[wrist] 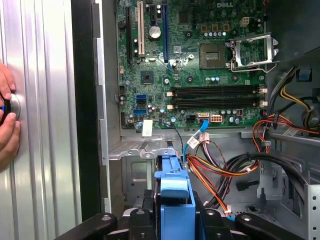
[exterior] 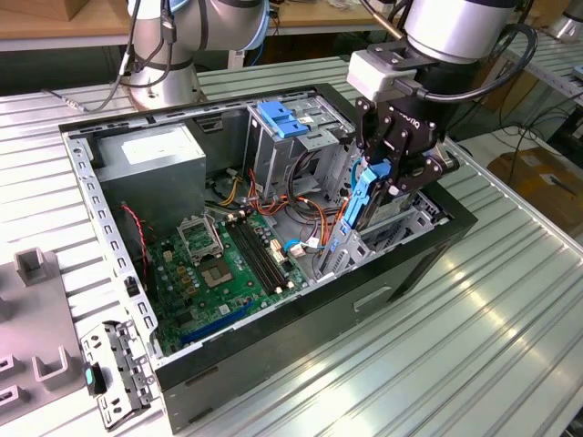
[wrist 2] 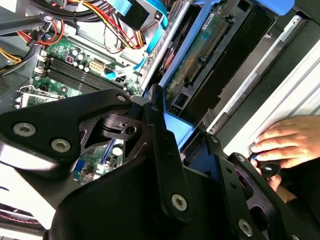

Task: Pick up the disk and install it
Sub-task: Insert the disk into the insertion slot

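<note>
Ribbed metal counter (exterior: 510,300) carries an open computer case (exterior: 301,341). The arm's tool (exterior: 393,177) is clamped tight on the disk (exterior: 358,208), held on edge over the drive bay at the case's end on the exterior view's right. I judge the disk should stay square to the bay's guides and clear of the orange cables (exterior: 314,214). The case holds a green circuit board (exterior: 228,264), a grey power box (exterior: 150,155) and a blue-handled cage (exterior: 282,123).

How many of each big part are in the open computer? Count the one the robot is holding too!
disk: 1
metal cage with blue handle: 1
grey power box: 1
green circuit board: 1
Total: 4
</note>
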You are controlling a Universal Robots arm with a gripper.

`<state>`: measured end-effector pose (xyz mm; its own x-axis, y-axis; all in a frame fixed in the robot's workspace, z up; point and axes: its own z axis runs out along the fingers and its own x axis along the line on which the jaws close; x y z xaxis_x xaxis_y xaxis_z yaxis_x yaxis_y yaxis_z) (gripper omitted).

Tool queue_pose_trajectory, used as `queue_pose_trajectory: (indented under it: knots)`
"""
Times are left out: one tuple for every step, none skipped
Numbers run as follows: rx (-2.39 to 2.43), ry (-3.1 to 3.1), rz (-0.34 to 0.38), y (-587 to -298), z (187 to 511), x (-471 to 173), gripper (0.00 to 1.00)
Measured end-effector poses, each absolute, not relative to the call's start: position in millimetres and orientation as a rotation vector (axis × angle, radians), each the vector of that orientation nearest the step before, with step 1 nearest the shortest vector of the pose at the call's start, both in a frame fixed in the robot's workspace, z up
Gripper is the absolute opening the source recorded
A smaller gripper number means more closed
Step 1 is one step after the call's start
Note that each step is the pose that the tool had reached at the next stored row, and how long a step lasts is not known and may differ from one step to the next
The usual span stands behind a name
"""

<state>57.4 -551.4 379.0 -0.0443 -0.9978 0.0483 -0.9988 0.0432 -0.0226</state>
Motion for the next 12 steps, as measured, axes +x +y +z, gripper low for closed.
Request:
queue_pose_trajectory:
  knots:
    - [2.158, -2.255, 0.078, -551.4, 378.9, 57.4, 0.37]
    - [2.158, -2.255, 0.077, -551.4, 378.9, 57.4, 0.37]
    - [2.158, -2.255, 0.077, -551.4, 378.9, 57.4, 0.37]
    - [2.158, -2.255, 0.077, -551.4, 378.8, 57.4, 0.37]
    - [2.158, -2.255, 0.077, -551.4, 378.8, 57.4, 0.37]
    - [2.158, -2.255, 0.077, -551.4, 378.8, 57.4, 0.37]
    - [2.158, -2.255, 0.077, -551.4, 378.7, 57.4, 0.37]
    - [2.158, -2.255, 0.077, -551.4, 378.7, 57.4, 0.37]
    - [2.158, -2.255, 0.077, -551.4, 378.7, 57.4, 0.37]
    - [2.158, -2.255, 0.077, -551.4, 378.6, 57.4, 0.37]
    - [2.158, -2.255, 0.077, -551.4, 378.6, 57.4, 0.37]
    - [2.159, -2.255, 0.077, -551.4, 378.0, 57.4, 0.37]
